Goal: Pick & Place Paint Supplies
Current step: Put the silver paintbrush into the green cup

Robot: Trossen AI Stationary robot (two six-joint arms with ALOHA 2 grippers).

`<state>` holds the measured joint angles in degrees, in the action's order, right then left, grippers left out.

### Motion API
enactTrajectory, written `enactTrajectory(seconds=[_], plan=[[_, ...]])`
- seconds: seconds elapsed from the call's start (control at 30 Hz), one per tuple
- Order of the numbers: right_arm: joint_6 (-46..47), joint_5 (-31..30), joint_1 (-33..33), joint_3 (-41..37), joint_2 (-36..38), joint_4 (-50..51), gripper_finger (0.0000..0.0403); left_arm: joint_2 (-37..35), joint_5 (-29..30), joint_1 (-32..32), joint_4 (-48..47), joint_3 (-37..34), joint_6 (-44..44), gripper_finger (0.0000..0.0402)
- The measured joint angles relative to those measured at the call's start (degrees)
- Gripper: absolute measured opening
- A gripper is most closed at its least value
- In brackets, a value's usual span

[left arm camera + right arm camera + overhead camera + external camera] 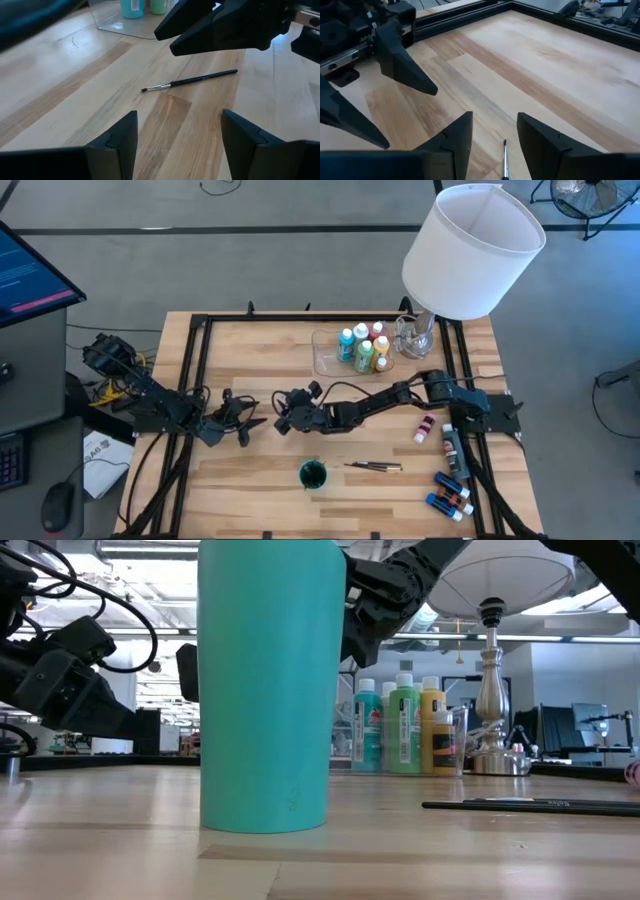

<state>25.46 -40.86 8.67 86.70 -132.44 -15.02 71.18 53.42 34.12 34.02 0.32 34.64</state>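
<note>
Bare wood at table centre, clutter toward the right edge

The open left gripper (243, 420) and right gripper (283, 416) face each other closely; a thin dark-handled brush (189, 81) lies under the right one; the teal cup (313, 475) stands nearby.

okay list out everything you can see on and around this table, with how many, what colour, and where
Paint bottles: about six, teal, green, yellow, orange-red, white caps, upright in the clear plastic tray at the table's far side.
Paint bottles: two or three, blue, lying at the near right edge.
Pink bottle: one, lying right of centre.
Dark bottle or tube: one, lying by the right rail.
Brushes: two thin dark ones, near centre front.
Brush: one, thin, dark, on the wood under the right gripper.
Cup: one, teal, near front centre.
Lamp: one, white shade, far right corner.
Left gripper: open, left of centre.
Right gripper: open, centre, facing the left one.
</note>
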Motion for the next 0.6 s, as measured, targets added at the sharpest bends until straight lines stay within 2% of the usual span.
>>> enactTrajectory(seconds=[0.37, 0.6], plan=[[3.56, -0.17, 0.71, -1.15, -0.02, 0.95, 0.0151, 0.0, 0.2, -0.01, 0.41, 0.0, -0.1, 0.0186], [2.31, -0.14, 0.1, -4.35, -0.04, -5.46, 0.0157, 0.0, 0.2, -0.01, 0.83, 0.0, -0.12, 0.0186]])
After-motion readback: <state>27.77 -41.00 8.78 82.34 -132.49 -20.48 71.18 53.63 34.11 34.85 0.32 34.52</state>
